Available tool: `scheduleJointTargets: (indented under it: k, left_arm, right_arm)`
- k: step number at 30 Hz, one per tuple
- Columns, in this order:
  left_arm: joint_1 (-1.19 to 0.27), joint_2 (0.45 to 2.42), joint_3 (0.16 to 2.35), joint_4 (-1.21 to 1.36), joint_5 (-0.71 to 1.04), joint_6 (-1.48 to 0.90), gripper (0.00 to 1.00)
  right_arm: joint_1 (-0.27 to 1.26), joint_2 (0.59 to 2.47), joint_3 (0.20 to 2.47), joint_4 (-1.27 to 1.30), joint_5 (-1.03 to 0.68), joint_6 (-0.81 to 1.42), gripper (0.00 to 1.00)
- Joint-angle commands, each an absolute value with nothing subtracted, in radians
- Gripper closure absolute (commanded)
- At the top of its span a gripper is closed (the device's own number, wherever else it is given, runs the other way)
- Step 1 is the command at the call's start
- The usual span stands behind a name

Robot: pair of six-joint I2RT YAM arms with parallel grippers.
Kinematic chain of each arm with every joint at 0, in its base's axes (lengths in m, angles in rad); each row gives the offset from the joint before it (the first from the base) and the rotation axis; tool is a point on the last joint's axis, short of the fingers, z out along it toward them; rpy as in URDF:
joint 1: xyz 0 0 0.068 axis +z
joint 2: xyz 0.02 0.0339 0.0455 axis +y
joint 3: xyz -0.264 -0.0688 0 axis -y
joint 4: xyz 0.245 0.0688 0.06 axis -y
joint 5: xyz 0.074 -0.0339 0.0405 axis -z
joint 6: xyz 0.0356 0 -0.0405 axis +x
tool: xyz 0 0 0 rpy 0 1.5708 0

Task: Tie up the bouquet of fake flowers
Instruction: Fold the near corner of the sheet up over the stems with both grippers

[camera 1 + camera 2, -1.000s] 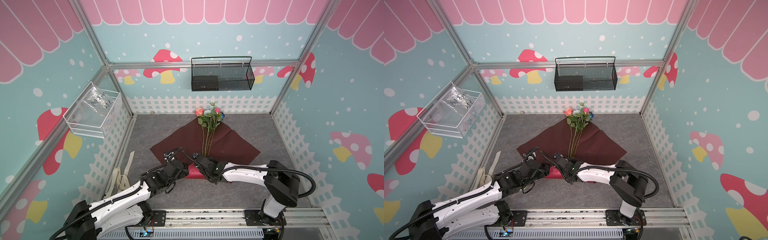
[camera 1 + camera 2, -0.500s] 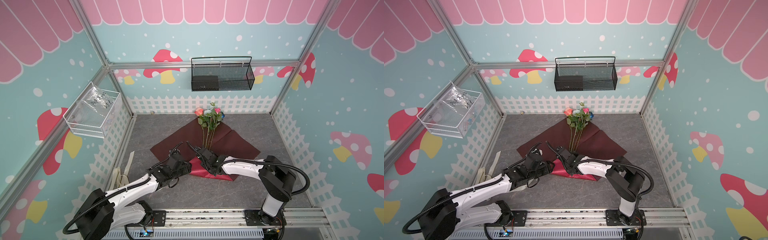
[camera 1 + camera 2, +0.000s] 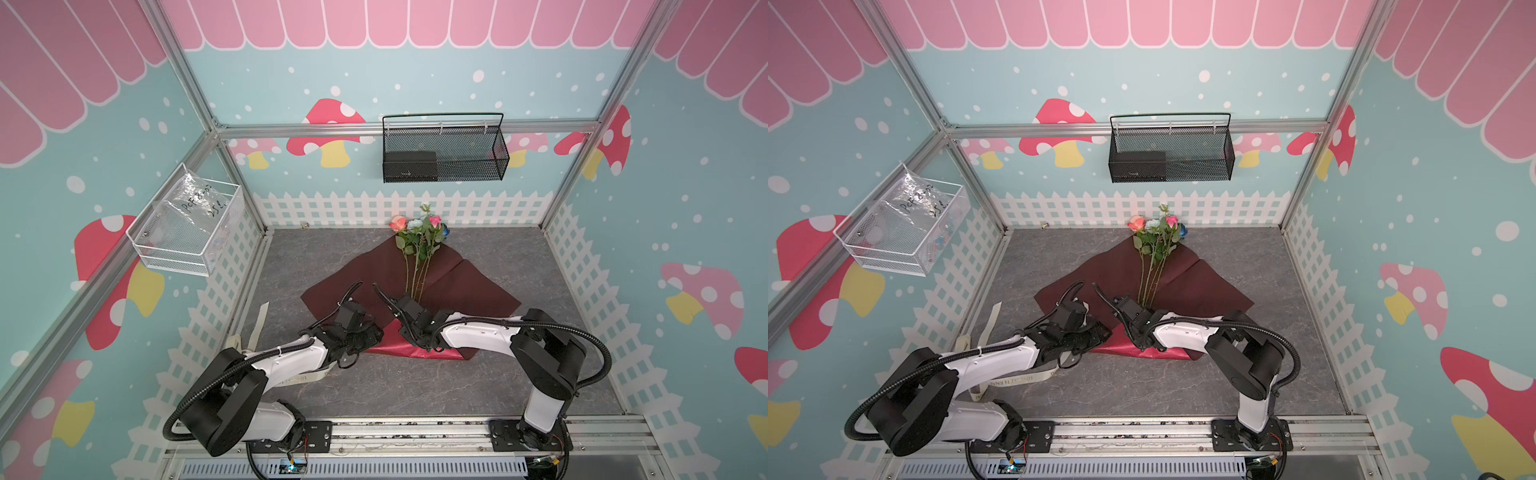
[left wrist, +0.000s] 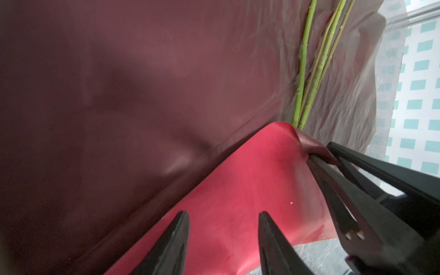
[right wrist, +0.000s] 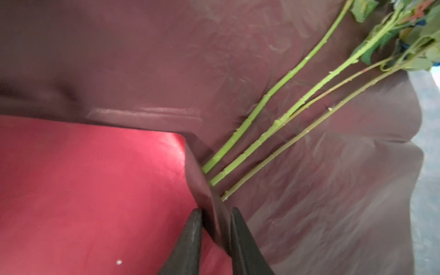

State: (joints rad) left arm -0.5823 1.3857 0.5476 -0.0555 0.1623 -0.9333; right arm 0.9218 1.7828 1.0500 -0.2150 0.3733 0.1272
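The bouquet of fake flowers [image 3: 420, 232] [image 3: 1156, 232] lies with its blooms toward the back fence, on dark red wrapping paper [image 3: 461, 286] [image 3: 1196, 286]. The paper's near corner is folded over, showing its shiny red side [image 3: 399, 347] [image 4: 238, 181] [image 5: 95, 190]. My right gripper [image 5: 216, 209] [image 3: 401, 311] stands at the flap's raised edge. Its jaws are slightly apart, with the fold between them, just short of the green stem ends [image 5: 238, 157] [image 4: 301, 78]. Over the red flap's left part, my left gripper [image 4: 223, 213] [image 3: 376, 330] is open and holds nothing.
A cream lettered ribbon [image 3: 1017, 380] [image 3: 262, 316] lies on the grey floor at the left, partly under the left arm. A black wire basket [image 3: 444, 153] hangs on the back wall. A white one [image 3: 187, 224] holds a plastic bag on the left wall.
Both grippers have moved toward the stems, and the right one has drawn the paper's near corner over. The right jaws have parted from shut. The left jaws have narrowed.
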Motion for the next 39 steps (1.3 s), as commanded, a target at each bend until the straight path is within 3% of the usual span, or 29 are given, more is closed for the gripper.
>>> scheduleJointTargets:
  k: [1,4,8,14,17,27,39]
  left_arm:
    - [-0.577,1.405,0.531,-0.021,0.187,-0.96,0.52]
    - [-0.577,1.417,0.532,-0.009,0.19,-0.965,0.52]
    - [-0.576,1.426,0.536,0.0,0.176,-0.965,0.53]
    - [-0.575,1.445,0.529,0.026,0.169,-0.978,0.53]
    - [-0.576,1.448,0.53,0.037,0.176,-0.982,0.53]
    - [-0.578,1.414,0.56,0.037,0.213,-0.979,0.53]
    - [-0.642,1.248,0.581,-0.079,0.175,-0.945,0.46]
  right_arm:
    - [0.917,1.725,1.059,-0.284,0.336,0.199,0.62]
    - [0.917,1.668,1.076,-0.342,0.33,0.253,0.55]
    - [0.917,1.586,1.071,-0.404,0.286,0.347,0.53]
    - [0.918,1.499,0.956,-0.37,0.005,0.526,0.67]
    - [0.917,1.457,0.85,-0.297,-0.094,0.615,0.68]
    - [0.898,1.512,0.799,-0.284,0.065,0.671,0.77]
    - [0.841,1.567,0.821,-0.283,0.054,0.654,0.78]
